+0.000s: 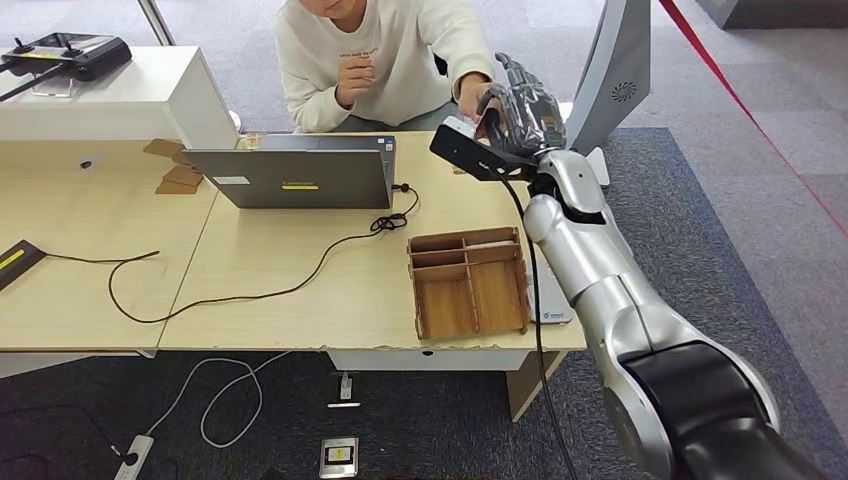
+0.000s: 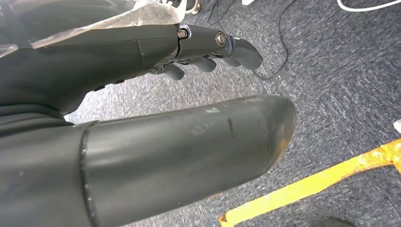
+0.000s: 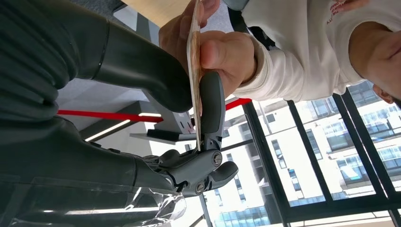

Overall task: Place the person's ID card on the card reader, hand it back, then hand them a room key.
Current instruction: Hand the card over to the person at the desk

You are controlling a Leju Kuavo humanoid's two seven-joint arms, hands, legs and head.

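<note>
we're at a card handover: our right hand [image 1: 522,108] is stretched out over the far edge of the table [image 1: 300,260], pinching the card [image 3: 194,61] between thumb and a finger while the person's hand [image 3: 222,52] grips the same card. we can't tell whether it's the id card or the room key, nor which way it's going, so progress is unclear. our left hand [image 2: 208,52] hangs over the floor, fingers loosely curled, holding nothing.

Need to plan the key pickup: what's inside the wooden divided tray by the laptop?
The brown wooden divided tray shows bare wood in its two large front compartments. The narrow back slots are seen at a shallow angle; a pale card edge shows in the right one, but their floors are partly hidden by the dividers.
</note>
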